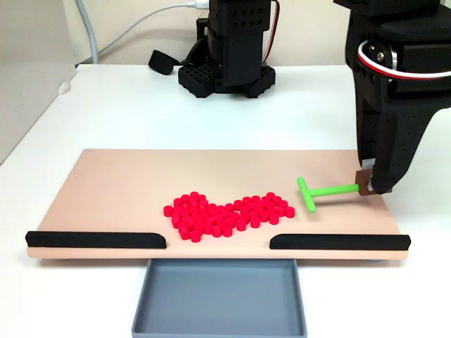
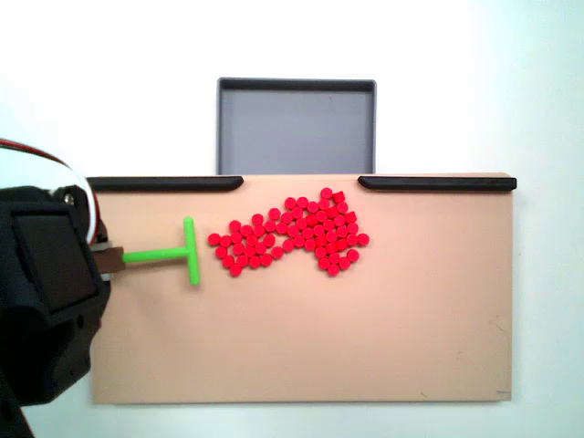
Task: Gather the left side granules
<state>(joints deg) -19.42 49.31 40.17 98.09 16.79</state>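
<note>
My tool (image 1: 368,189) grips the green pusher (image 1: 323,191) — granules (image 1: 227,215) already clustered mid-board near the railed edge, none in the grey tray (image 1: 220,299) — pushing remains.

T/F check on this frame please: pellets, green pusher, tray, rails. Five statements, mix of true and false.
1. The granules lie in one connected cluster on the board. True.
2. The grey tray holds some granules. False: it is empty.
3. The tool holds the green pusher by the end of its stem. True.
4. The pusher's crossbar is pressed into the pile. False: a small gap separates it from the nearest granules.
5. The two black rails form one unbroken bar. False: a gap sits between them, in front of the tray.
</note>
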